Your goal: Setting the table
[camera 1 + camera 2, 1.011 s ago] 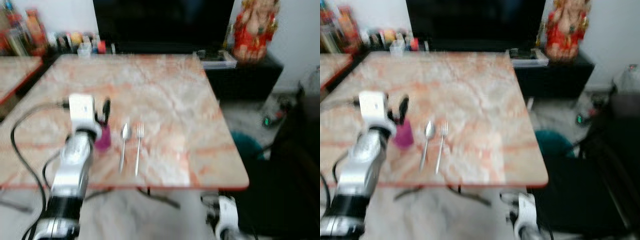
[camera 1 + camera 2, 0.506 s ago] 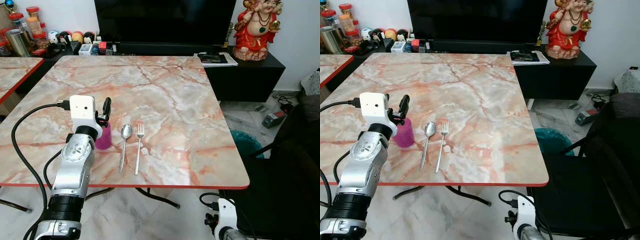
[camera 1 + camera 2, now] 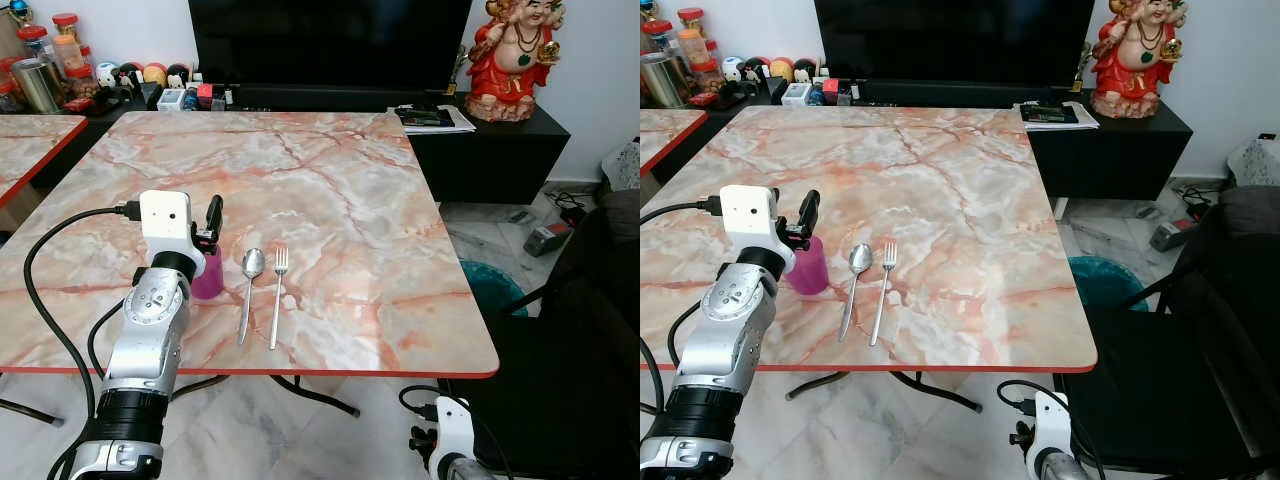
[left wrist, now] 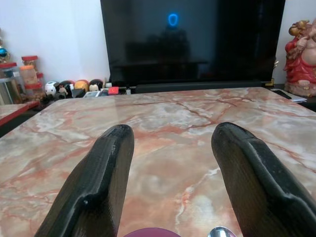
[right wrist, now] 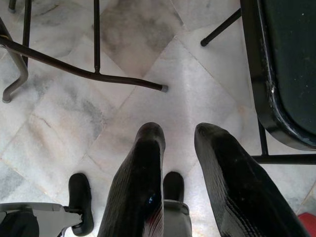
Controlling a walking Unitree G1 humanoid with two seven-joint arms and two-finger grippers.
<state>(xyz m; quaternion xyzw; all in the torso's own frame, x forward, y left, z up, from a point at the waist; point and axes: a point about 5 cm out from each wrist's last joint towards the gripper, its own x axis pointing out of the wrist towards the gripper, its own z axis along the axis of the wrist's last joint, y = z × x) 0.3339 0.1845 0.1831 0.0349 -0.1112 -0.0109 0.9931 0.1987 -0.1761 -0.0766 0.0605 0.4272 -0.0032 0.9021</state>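
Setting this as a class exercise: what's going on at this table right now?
The robot is setting a marble table. Its left gripper sits over a pink cup, fingers open above the rim. A spoon and fork lie side by side just right of the cup. The right gripper hangs idle near the floor.

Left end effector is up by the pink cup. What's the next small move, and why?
Probably lift the left end effector straight up and back. Its fingers stand spread apart above the pink cup, which stands upright on the table left of the spoon and fork, so it looks placed.
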